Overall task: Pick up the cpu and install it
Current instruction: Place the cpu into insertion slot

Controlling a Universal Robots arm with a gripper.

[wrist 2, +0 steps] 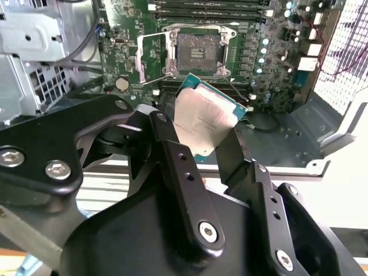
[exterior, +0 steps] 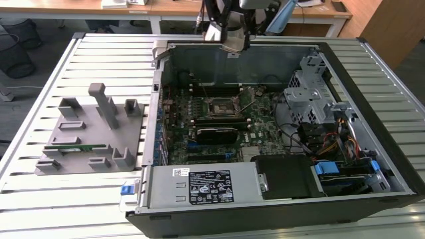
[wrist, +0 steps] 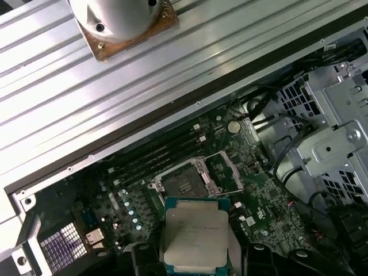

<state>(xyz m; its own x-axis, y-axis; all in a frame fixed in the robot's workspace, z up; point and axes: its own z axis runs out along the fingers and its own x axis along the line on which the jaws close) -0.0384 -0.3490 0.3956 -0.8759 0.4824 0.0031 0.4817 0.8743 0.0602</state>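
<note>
We log: cpu (wrist 2: 204, 115) top silvery metal, dull sheen | gripper (wrist 2: 194, 126) matt blk | table (exterior: 99, 50) ribbed bare metal, satin | fixture (exterior: 86, 137) matt grey plastic | mobo (exterior: 176, 119) glossy green | case (exterior: 265, 221) blk painted metal

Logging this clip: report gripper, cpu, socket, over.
Gripper shut on cpu, held above the case. Socket open, nothing over it.

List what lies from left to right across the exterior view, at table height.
Grey holder → motherboard → metal drive cage. The gripper, jaws shut on the cpu, hangs in line with the motherboard, so it is left out.
</note>
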